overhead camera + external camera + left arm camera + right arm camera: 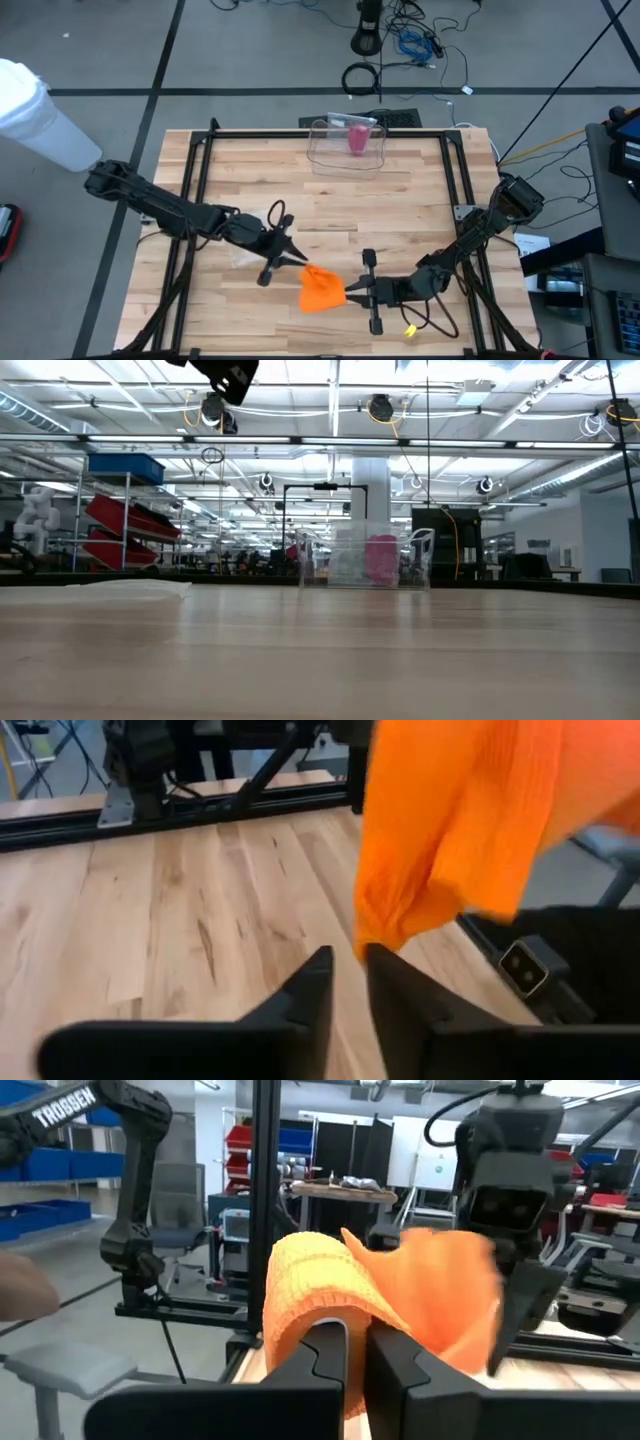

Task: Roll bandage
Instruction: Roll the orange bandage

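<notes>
L gripper (297, 256), 9 o'clock of the orange bandage (322, 288): jaws a slit apart, cloth edge just beyond the tips, not clamped. R gripper (349, 288), at its 3 o'clock: clamped on bandage, holding it above table (400, 200) nr front edge. Step: mid-roll regrasp. Next, prob.: L must re-pinch the free edge.

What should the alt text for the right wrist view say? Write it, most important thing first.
An orange bandage, partly rolled, is pinched in the right pincer, whose dark fingers are shut on its near edge. The left pincer hangs close behind the cloth's far side. Beyond are black frame posts and shelves with red and blue bins.
</notes>
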You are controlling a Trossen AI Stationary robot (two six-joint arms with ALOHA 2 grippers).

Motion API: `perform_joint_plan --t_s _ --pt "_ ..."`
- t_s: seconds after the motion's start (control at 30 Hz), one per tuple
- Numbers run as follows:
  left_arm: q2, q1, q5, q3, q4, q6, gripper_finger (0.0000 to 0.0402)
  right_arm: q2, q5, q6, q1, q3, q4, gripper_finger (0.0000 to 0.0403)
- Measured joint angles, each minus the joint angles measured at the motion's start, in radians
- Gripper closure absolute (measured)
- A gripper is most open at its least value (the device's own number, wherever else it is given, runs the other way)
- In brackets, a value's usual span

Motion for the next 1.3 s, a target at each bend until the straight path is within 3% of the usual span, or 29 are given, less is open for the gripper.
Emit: perform_joint_plan --t_s 0.27,0.4,0.63,0.77,0.93,1.3 --pt "0.000 0.047 -0.030 0.000 -0.078 -0.057 0.0183 -0.018 -0.013 0.021 0.000 0.000 0.007 0.0399" --pt "0.000 0.053 -0.033 0.000 -0.148 -0.019 0.0132 -0.042 0.064 -0.024 0.002 0.000 0.031 0.0399" --pt "-0.022 0.046 -0.086 0.000 -0.048 0.168 0.0121 -0.083 0.095 -0.079 -0.013 0.000 0.021 0.0399" --pt "-0.022 0.041 -0.047 0.000 0.006 0.299 0.0121 -0.121 0.098 -0.124 -0.035 0.000 0.032 0.0399" --pt "-0.013 0.043 -0.069 -0.001 0.007 0.307 0.0121 -0.160 0.096 -0.162 -0.062 0.001 0.039 0.0399" --pt "0.057 0.043 -0.055 -0.001 0.182 0.299 0.0120 -0.163 0.088 -0.205 -0.125 0.001 0.037 0.0399"
